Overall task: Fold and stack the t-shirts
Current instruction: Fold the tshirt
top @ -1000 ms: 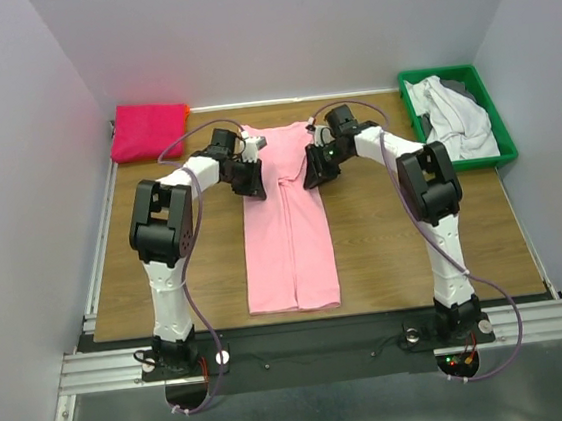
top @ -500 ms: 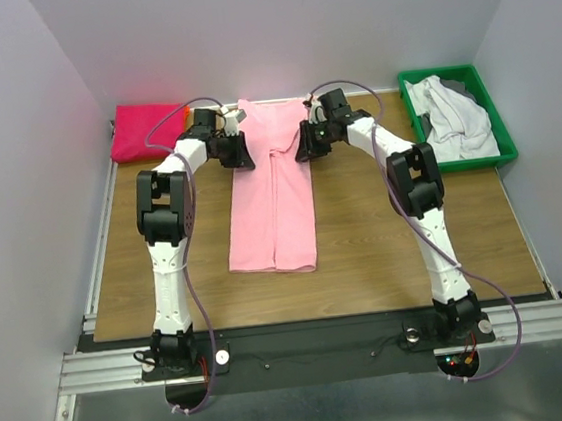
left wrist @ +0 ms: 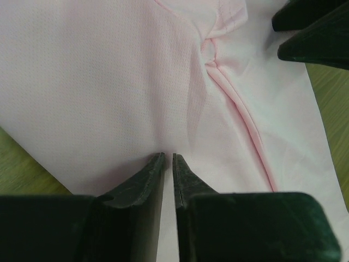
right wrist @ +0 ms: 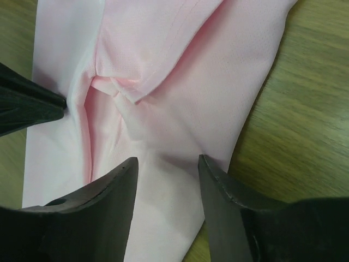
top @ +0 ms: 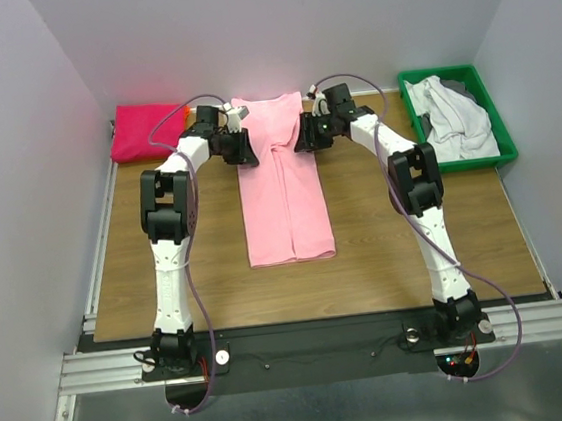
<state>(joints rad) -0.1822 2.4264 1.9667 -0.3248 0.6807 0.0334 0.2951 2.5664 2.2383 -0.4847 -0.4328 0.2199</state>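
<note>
Shirt (top: 284, 190) lies folded lengthwise; step 1 looks done. My right gripper (right wrist: 167, 159) stands open; left gripper (left wrist: 168, 156) nearly closed, hold uncertain. Next: fold hem end to collar.

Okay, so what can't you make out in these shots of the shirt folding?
Left wrist view: the left gripper has its jaws almost together; its own fingertips hide whether the light pink t-shirt is pinched.
Top view: the white and grey shirts in the green bin overlap; their number is unclear.
Top view: the hot pink shirt is too small to judge its fold.
</note>
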